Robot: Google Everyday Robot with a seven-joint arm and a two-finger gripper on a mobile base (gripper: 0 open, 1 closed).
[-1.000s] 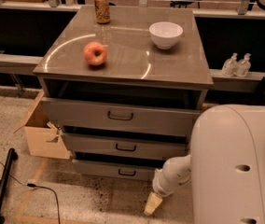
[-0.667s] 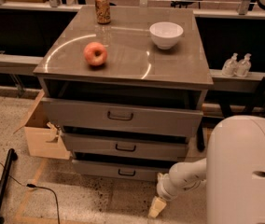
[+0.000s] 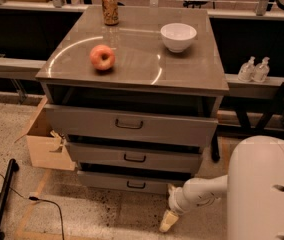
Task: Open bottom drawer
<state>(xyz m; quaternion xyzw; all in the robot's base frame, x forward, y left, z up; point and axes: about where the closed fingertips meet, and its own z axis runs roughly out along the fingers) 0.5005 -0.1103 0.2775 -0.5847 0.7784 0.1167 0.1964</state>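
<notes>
The grey cabinet has three drawers. The bottom drawer (image 3: pixel 132 183) is the lowest and slimmest, with a small dark bar handle (image 3: pixel 136 185); its front sits about flush with the others, near the floor. My gripper (image 3: pixel 167 221) hangs at the end of the white arm (image 3: pixel 197 195), low over the floor just in front of the bottom drawer's right end, pointing down and left. It touches nothing.
An apple (image 3: pixel 102 57), a white bowl (image 3: pixel 178 36) and a can (image 3: pixel 110 7) stand on the cabinet top. A cardboard box (image 3: pixel 44 143) sits at the cabinet's left. A cable and black pole (image 3: pixel 2 199) lie on the floor at left. Two bottles (image 3: pixel 254 69) stand on a ledge at right.
My arm and white body have shifted to the right, and the gripper has moved a little down towards the floor. The drawers have not moved.
</notes>
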